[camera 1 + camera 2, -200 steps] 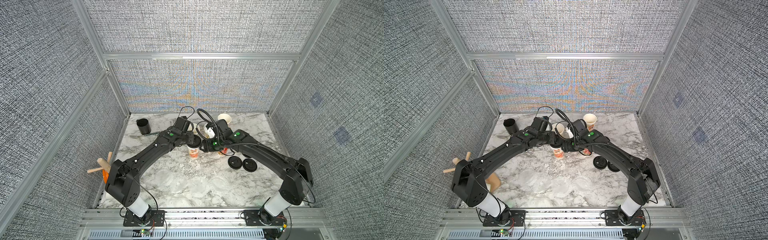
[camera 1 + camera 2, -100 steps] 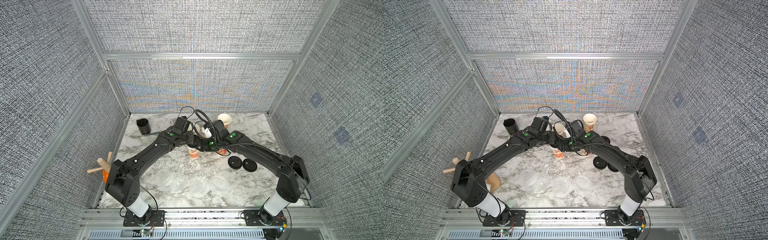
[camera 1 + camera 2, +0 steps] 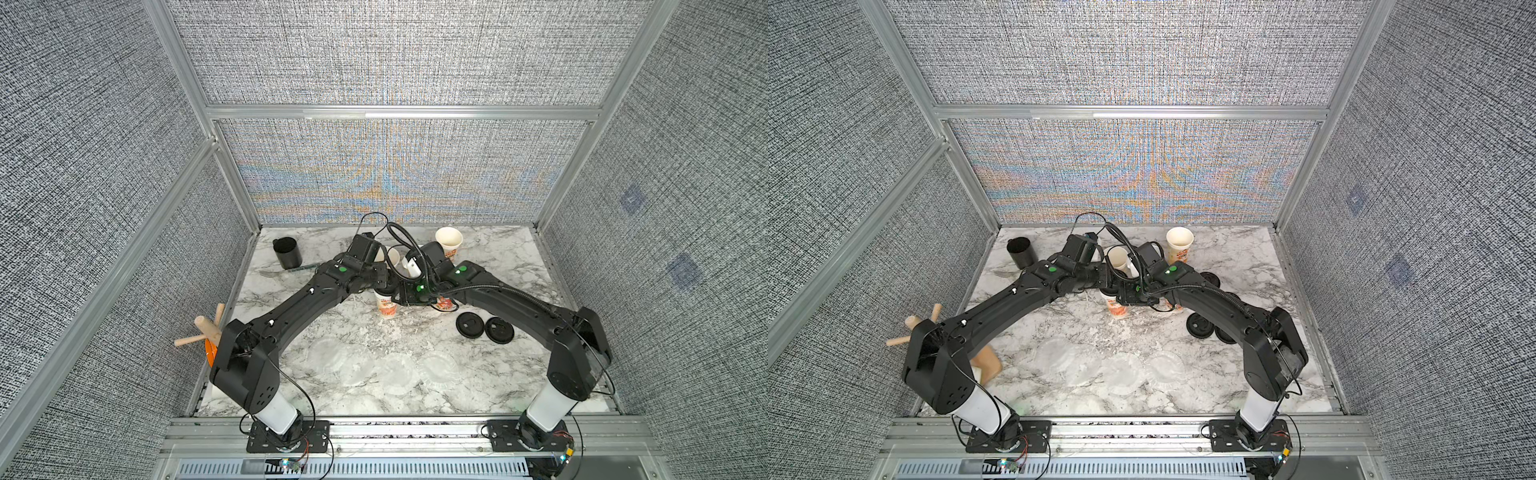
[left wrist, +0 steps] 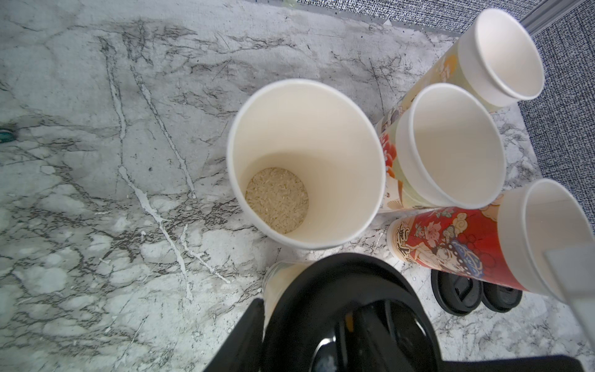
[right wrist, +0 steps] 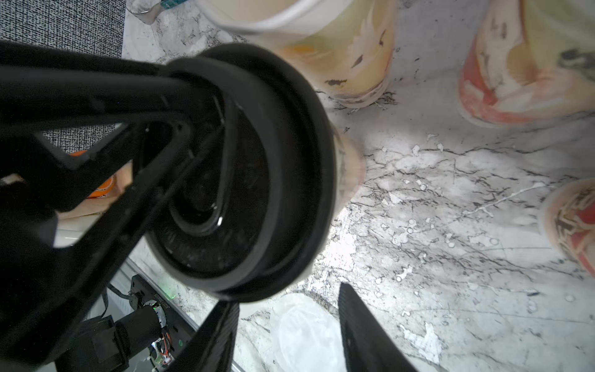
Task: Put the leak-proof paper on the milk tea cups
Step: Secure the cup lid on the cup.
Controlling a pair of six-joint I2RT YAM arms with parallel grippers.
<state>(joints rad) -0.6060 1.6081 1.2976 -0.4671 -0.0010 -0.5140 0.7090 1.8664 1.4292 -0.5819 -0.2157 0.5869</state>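
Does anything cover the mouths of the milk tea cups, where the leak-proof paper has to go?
Yes, on one: a black lid sits over the mouth of the front cup. The other four cups are open, with nothing over them.

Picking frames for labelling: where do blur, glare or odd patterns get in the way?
Right wrist view: the black lid close to the lens and the milk tea cups are blurred, with a bright patch on the marble table. Left wrist view: cup mouths sharp, the lid soft. Both top views: coloured moiré on the back wall; the leak-proof paper barely shows.
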